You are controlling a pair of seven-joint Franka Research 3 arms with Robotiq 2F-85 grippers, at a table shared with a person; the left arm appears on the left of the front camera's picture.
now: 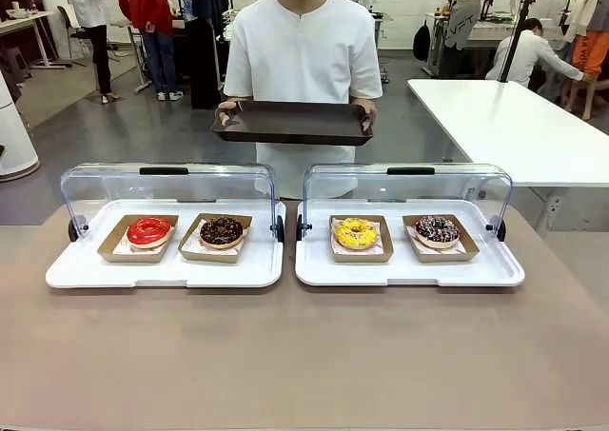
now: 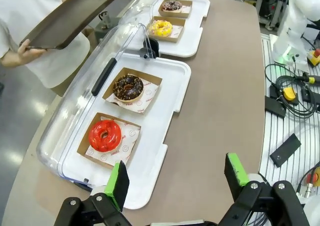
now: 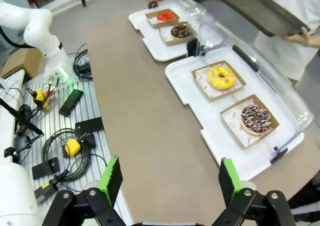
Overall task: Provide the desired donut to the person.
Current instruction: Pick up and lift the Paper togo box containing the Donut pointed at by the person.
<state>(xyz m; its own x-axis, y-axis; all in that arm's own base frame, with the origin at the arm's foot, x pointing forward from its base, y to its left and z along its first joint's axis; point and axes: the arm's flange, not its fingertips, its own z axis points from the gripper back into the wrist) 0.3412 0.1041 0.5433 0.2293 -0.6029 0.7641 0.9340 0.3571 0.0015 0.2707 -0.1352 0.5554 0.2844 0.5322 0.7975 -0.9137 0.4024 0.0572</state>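
Observation:
The person (image 1: 304, 60) in a white shirt stands at the far side holding a dark brown tray (image 1: 293, 123) with both hands. Two white display trays with raised clear lids sit on the table. The left one (image 1: 76, 269) holds a red glazed donut (image 1: 149, 231) and a chocolate donut (image 1: 221, 230). The right one (image 1: 314, 271) holds a yellow donut (image 1: 356, 232) and a dark sprinkled donut (image 1: 437, 229). My left gripper (image 2: 176, 180) is open above the table's near edge, short of the red donut (image 2: 104, 135). My right gripper (image 3: 167, 178) is open, away from the sprinkled donut (image 3: 255, 118).
Each donut lies in its own brown cardboard box (image 1: 136, 242). Cables and small devices (image 3: 70, 146) lie on the metal base beside the table. Another white table (image 1: 514, 127) stands at the back right. Bystanders (image 1: 147, 22) stand far behind.

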